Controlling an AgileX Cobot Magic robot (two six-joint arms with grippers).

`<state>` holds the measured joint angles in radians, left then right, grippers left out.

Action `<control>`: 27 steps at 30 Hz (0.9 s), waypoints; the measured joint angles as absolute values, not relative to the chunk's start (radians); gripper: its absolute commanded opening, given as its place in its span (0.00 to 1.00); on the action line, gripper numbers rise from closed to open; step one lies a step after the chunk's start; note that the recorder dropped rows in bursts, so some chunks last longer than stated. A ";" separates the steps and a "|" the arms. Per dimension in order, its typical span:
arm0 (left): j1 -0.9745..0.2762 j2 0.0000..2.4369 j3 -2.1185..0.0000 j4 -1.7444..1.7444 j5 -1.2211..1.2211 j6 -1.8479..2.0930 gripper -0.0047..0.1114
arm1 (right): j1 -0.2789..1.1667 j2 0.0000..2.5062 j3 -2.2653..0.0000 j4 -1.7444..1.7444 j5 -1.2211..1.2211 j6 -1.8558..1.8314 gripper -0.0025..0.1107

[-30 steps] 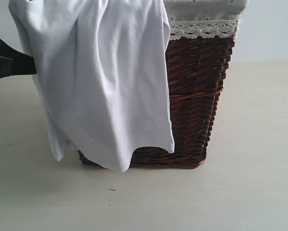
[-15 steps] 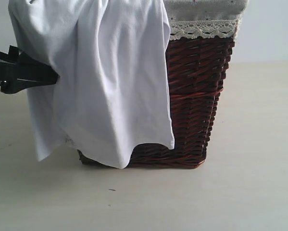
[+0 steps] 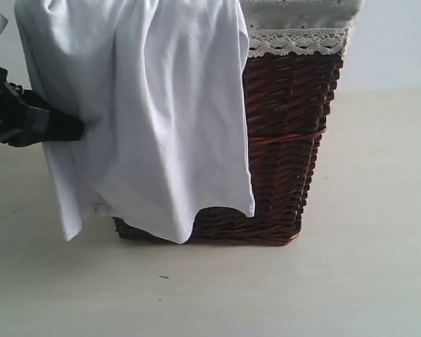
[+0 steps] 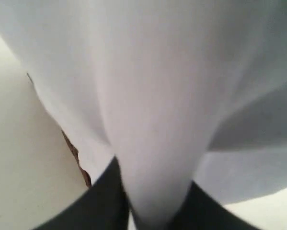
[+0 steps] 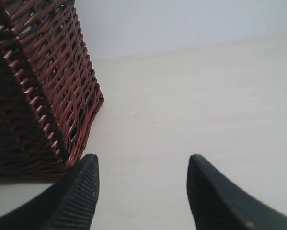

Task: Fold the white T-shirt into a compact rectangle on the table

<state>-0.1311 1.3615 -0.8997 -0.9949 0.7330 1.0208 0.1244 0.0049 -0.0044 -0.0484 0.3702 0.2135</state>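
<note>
The pale worktop is carrying a wicker basket, and the white T-shirt is hanging draped over its side, so no folding is under way yet. The left pincer is reaching in level, pinching a bunch of shirt cloth. The right pincer is hovering beside the basket, parted and empty.
</note>
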 measured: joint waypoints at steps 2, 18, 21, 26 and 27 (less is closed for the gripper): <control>-0.131 1.352 -0.900 -0.995 0.731 1.023 0.04 | 0.124 0.005 -0.004 -0.048 0.370 0.214 0.50; -0.131 1.203 -1.186 -1.016 1.020 1.038 0.04 | 0.124 0.005 -0.004 -0.048 0.370 0.214 0.50; -0.131 1.188 -1.272 -1.022 1.046 1.038 0.04 | 0.124 0.005 -0.004 -0.048 0.370 0.214 0.50; -0.131 1.184 -1.408 -1.118 1.060 1.051 0.04 | 0.124 0.005 -0.004 -0.048 0.370 0.214 0.50; -0.131 1.184 -1.439 -1.153 1.060 1.067 0.04 | 0.124 0.005 -0.004 -0.048 0.370 0.214 0.50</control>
